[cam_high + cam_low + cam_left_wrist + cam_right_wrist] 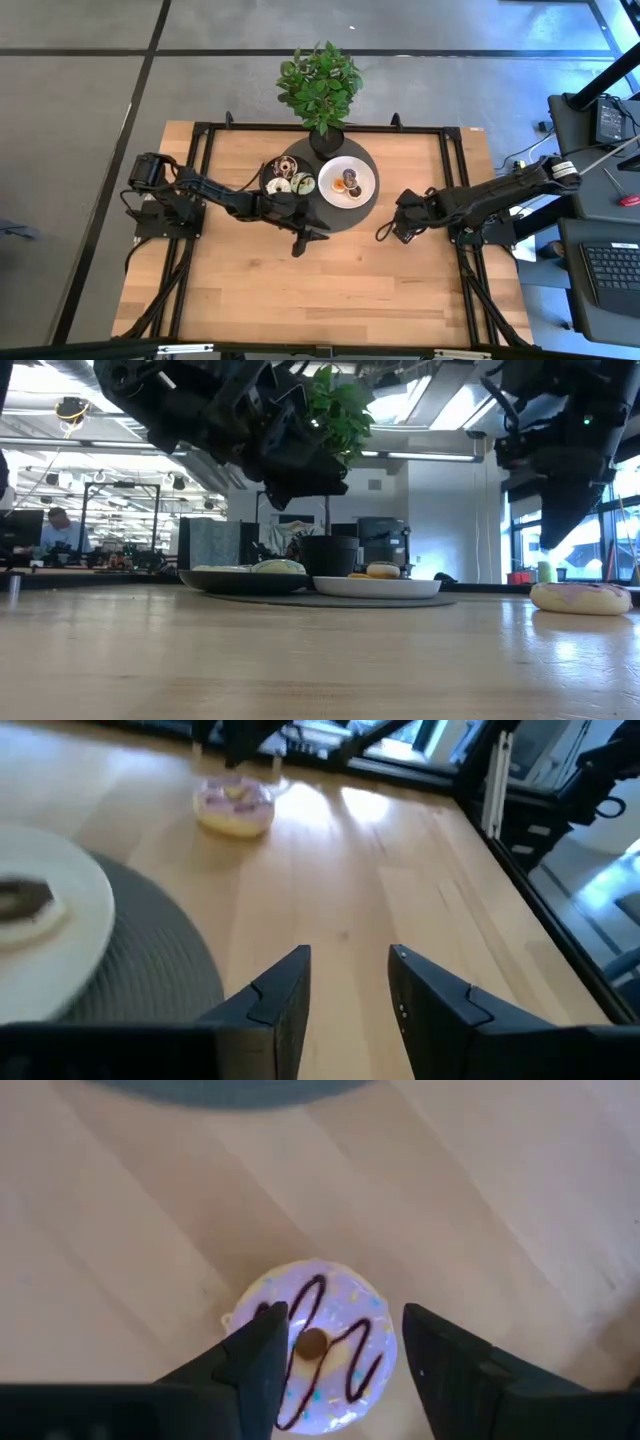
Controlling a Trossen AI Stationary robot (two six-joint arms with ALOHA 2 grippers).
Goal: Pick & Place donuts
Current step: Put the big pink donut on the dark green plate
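Note:
A pink donut (pixel 318 1342) with chocolate drizzle lies flat on the bare wood right of the grey mat (pixel 335 215); it also shows as the pink donut (pixel 582 598) and the pink donut (pixel 235 805). My right gripper (pixel 342 1320) hangs open above it, pointing steeply down, one finger over each side, clear of it. My left gripper (pixel 303 243) is open and holds nothing, well above the mat's near edge. More donuts (pixel 290 180) lie on the black plate (pixel 268 172), and others (pixel 349 182) on the white plate (pixel 365 170).
A potted plant (pixel 320 85) stands at the table's far edge, behind the plates. Black frame rails (pixel 455 180) run along the table's sides. Bare wood (pixel 320 290) spreads toward the near edge.

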